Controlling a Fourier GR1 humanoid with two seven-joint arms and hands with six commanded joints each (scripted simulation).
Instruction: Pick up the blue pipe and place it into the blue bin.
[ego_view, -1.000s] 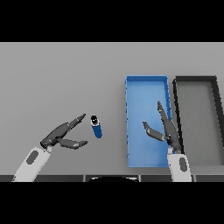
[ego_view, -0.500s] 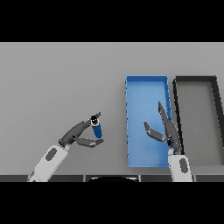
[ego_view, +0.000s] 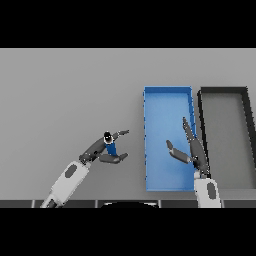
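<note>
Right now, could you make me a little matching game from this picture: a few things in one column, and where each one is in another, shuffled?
Things:
1. blue pipe
2. blue bin
3. dark bin
4. right hand

Places:
A. farthest right on the table
B. between the left hand's thumb and fingers
C. open, over the blue bin
D. just left of the dark bin

Pairs: 1-B, 2-D, 3-A, 4-C

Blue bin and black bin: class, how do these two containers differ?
The blue bin is bright blue; the black bin is dark with a grey floor. The blue bin lies nearer the blue pipe; the black bin lies to its right. The right hand hovers over the blue bin's right edge. Both are rectangular, open-topped and hold nothing.
</note>
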